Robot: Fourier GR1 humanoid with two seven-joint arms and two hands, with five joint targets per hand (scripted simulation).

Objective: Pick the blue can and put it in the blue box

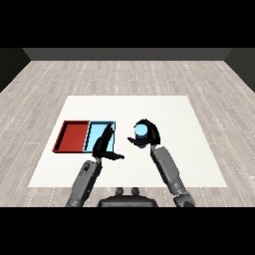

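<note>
The right robot hand [148, 134] is curled round the blue can [141, 131], holding it upright; whether it rests on the white desk [174, 124] or is lifted just off it is hard to tell. The grasp looks done, so carrying comes next: the can must travel left, over the near wall of the blue tray [94, 130], which lies just beside the red tray [72, 135]. The left robot hand [104, 145], fingers relaxed and holding nothing, hovers over the blue tray's near edge and may need to clear away.

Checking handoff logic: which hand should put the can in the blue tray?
Right. The right hand is curled round the blue can, just right of the light blue tray. The left hand is open over the tray, holding nothing.
</note>
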